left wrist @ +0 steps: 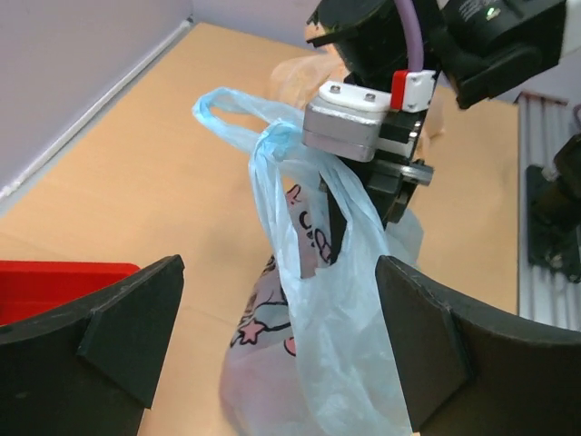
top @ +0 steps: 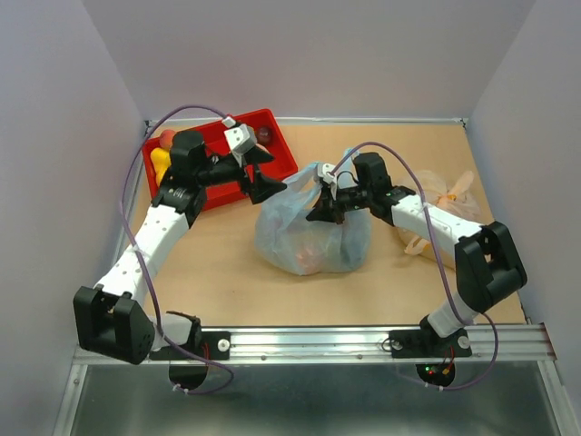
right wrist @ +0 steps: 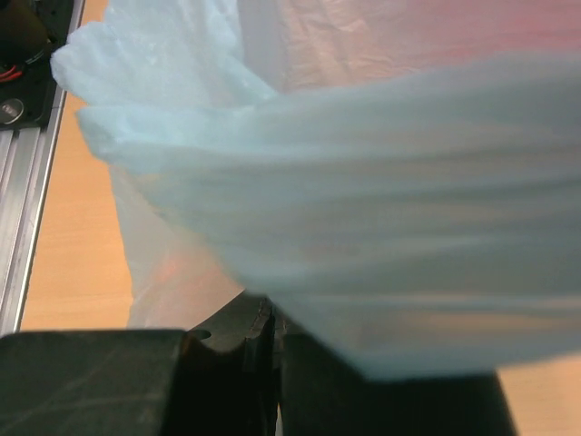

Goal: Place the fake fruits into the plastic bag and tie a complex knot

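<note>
The light-blue printed plastic bag (top: 304, 232) stands mid-table with fruit colours showing through its film (top: 315, 252). My right gripper (top: 325, 211) is shut on the bag's bunched handle film at the top; in the right wrist view its jaws (right wrist: 275, 318) are closed under blue film (right wrist: 363, 209). My left gripper (top: 265, 173) is open just left of the bag top; its fingers (left wrist: 127, 331) point toward the bag (left wrist: 336, 345) with nothing between them. A twisted lump of handle film (left wrist: 280, 138) with a free loop (left wrist: 222, 104) sits beside the right gripper. A yellow fruit (top: 161, 164), an orange (top: 166, 139) and a dark plum (top: 263, 134) lie in the tray.
The red tray (top: 281, 150) stands at the back left, under the left arm. A pale orange-beige bag (top: 445, 202) lies at the right, behind the right arm. White walls close in the table on three sides; a metal rail runs along the near edge (top: 363, 341).
</note>
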`<state>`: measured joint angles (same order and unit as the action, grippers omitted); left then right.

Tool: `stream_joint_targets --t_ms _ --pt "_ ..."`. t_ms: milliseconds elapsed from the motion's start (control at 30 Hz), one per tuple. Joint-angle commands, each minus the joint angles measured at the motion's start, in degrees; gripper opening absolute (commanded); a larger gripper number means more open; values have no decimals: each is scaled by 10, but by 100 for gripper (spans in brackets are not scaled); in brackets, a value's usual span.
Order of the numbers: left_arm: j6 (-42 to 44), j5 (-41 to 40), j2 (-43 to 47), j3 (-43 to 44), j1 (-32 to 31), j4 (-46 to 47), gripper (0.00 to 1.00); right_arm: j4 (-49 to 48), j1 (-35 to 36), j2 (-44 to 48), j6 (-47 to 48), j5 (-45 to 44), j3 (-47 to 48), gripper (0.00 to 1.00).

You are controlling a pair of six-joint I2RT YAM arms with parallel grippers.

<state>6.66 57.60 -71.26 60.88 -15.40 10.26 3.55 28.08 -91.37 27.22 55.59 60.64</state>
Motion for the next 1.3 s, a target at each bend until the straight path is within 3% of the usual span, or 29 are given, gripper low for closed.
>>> stream_joint_targets --t_ms 0,133,433,500,533,567,600,633,733,833,1033,1133,1267 --pt "171 -53 -47 111 -44 -167 99 -4 7 40 19 7 5 0" --pt "233 -75 -106 196 -76 -275 99 -2 17 54 41 0 -5 0" --pt "279 -68 -193 286 -111 -322 98 9 25 59 71 -8 -10 0" --pt "271 -46 -207 298 -116 -321 72 10 26 58 71 -8 -12 0" --pt "226 -25 -211 303 -110 -301 41 10 26 57 69 -14 -13 0" --pt "190 -17 -209 299 -101 -281 19 10 26 57 68 -18 -16 0" --pt "138 -15 -203 268 -71 -244 4 9 26 60 68 -25 -26 0" --pt "23 -14 -181 242 -53 -154 0 9 26 63 71 -35 -35 0" --pt "-127 -65 -134 125 19 32 0 6 26 81 85 -49 -67 1" --pt "-176 -134 -87 58 57 119 0 7 26 95 102 -55 -90 0" --pt "-304 -353 -53 30 83 82 0 8 28 109 179 -86 -131 0" --pt "-331 -505 -32 29 87 31 0 11 29 118 228 -104 -161 0" --pt "-321 -604 -28 46 87 -37 0 13 31 119 252 -125 -180 0"
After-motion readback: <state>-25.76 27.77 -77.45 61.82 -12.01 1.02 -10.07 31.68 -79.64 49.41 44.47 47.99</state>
